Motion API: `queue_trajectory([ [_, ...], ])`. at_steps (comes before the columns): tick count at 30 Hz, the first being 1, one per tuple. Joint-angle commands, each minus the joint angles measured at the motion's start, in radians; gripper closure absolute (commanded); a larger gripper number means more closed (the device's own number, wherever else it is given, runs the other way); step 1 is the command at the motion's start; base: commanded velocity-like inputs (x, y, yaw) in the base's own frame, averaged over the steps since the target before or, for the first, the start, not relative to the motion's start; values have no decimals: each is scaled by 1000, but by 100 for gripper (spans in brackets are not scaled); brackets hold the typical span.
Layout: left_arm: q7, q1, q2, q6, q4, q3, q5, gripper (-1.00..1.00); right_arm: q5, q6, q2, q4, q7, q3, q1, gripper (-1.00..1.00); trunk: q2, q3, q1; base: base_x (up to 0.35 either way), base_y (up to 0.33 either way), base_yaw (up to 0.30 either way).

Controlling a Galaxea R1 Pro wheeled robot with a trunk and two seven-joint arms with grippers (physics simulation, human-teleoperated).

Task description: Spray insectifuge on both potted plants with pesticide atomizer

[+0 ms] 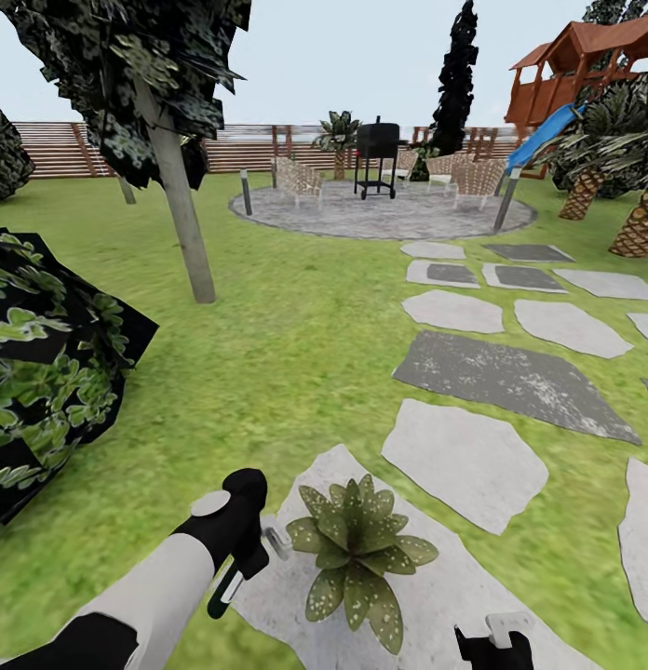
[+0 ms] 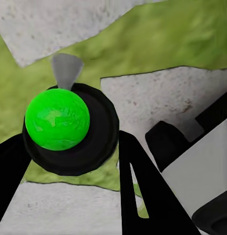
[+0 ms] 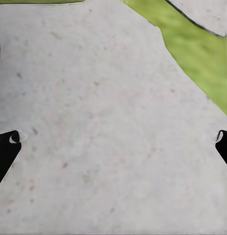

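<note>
Left claw [image 2: 69, 161] gripping one green-topped atomizer [image 2: 57, 119], right claw [image 3: 113, 142] wide, one potted plant [image 1: 355, 551] between.

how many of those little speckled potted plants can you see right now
1: the potted plant sits on the near stone slab, between the two arms. A second may be out of frame.
</note>
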Motion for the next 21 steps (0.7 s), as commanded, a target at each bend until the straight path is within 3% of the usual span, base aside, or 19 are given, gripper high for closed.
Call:
queue_trajectory([
  [1, -10, 0, -2, 5, -3, -2, -9, 100, 5, -3, 0, 1, 4, -9, -1, -100, 0, -1, 0, 0, 0, -275],
  [6, -13, -11, -7, 5, -6, -38, -10, 100, 5, -3, 0, 2, 4, -8, -1, -100, 0, -1, 0, -107, 0, -134],
  [10, -13, -13, -7, 6, -5, -41, -11, 100, 5, -3, 0, 2, 4, -7, -1, -100, 0, -1, 0, -192, 0, -7],
  [21, -12, -13, -7, 8, -8, -50, -11, 100, 5, -3, 0, 2, 4, -7, -1, -100, 0, -1, 0, -6, 0, 0],
])
